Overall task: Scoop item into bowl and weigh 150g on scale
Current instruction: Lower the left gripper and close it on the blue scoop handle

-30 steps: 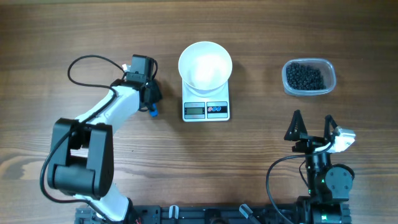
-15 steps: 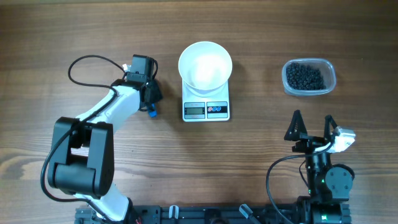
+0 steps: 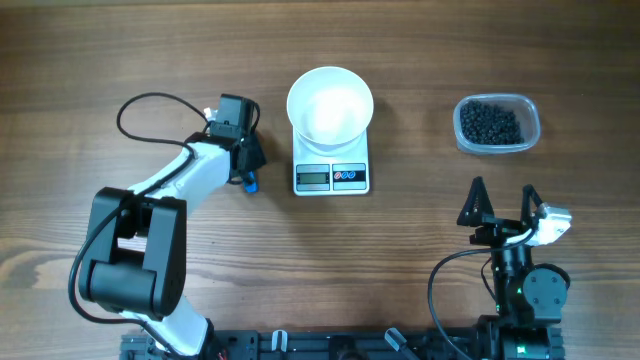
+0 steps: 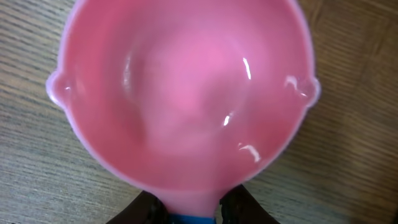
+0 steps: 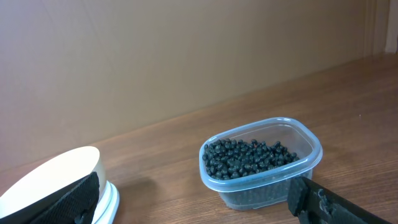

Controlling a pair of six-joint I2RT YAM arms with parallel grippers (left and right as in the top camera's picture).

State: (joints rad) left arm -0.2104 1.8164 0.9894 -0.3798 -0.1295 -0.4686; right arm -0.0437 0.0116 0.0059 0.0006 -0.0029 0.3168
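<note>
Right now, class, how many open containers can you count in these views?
3: the white bowl on the scale, centre; the clear tub of black beads, far right; the pink scoop held by the left gripper.

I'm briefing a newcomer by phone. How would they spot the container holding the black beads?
Find the white scale at the middle of the table, carrying a white bowl. To its right sits a clear plastic tub. Unlike the bowl, it is see-through, rounded-rectangular and full of black beads.
</note>
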